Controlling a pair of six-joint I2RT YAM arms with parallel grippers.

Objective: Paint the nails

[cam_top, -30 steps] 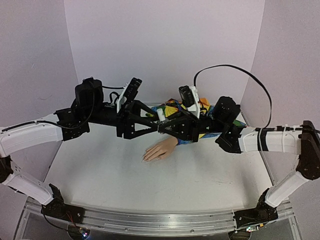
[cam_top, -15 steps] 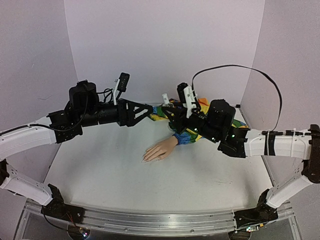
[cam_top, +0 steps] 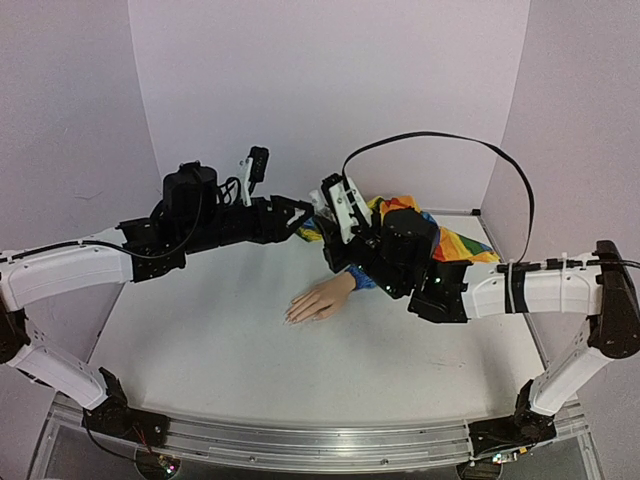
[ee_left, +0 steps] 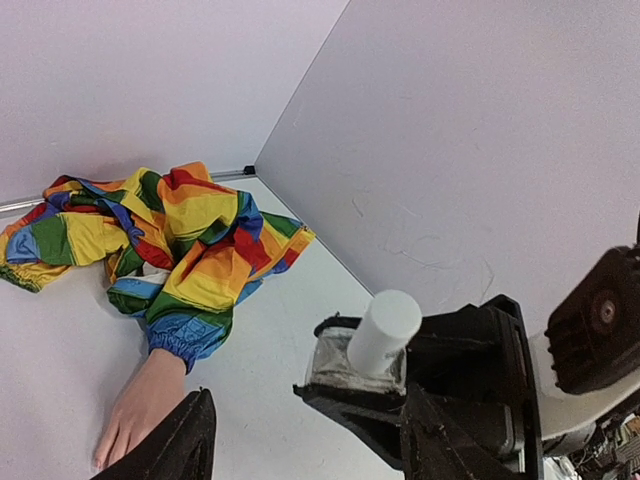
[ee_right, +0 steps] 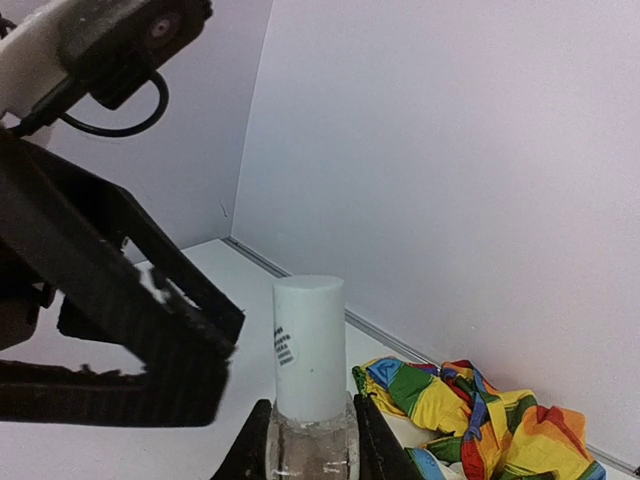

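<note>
Right gripper [ee_right: 311, 462] is clamped on the body of a small clear bottle [ee_right: 310, 428] w/ a tall white cylindrical cap [ee_right: 308, 345], held off the table, the cap standing clear above the jaws. Left gripper [ee_left: 305, 455] is part open & empty. Its black fingers [ee_right: 100, 260] are spread in a V, tips just beside the cap, not touching.

The nails [cam_top: 292, 317] sit at the fingertips of a peach moulded mannequin hand [cam_top: 322, 297], too small to make out singly. The hand lies flat on the white table [cam_top: 220, 350], below & btwn the two grippers. Its rainbow patchwork sleeve [ee_left: 200, 235] is bunched behind it.

Handling, prob.:
- **Hand:** looks stiff, light, matte plastic or rubber. It's loose on a smooth top, so it could slide under a brush. Use light strokes, and steady it at the cuff if needed, not the fingers.
- **Sleeve:** soft crumpled cloth, poor grip.
- **Bottle:** looks like smooth glass, slippery & breakable. Hold it low on the body and take the cap by its straight, smooth sides.
</note>
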